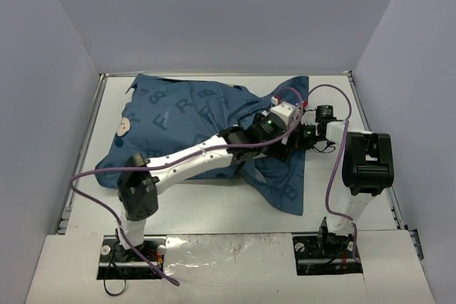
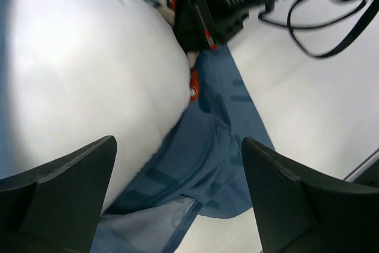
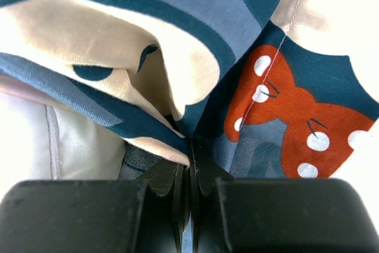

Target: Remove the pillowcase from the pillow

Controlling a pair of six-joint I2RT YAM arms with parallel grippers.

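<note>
The dark-blue pillowcase [image 1: 185, 112] lies across the table, bulging over the pillow, with a loose flap hanging toward the front right. The white pillow [image 2: 89, 69] shows bare in the left wrist view, the pillowcase [image 2: 219, 128] bunched beside it. My left gripper [image 1: 279, 144] is open and empty over the case's mouth [image 2: 177, 205], its jaws wide apart, one on the pillow side and one over the cloth. My right gripper [image 1: 296, 138] is shut on a fold of the pillowcase [image 3: 190, 146] by a red spotted bow print [image 3: 290, 105].
The white table [image 1: 214, 208] lies between grey walls on three sides. The right arm's cable [image 2: 320, 34] loops over the table on the right. Both grippers are close together at the case's right end.
</note>
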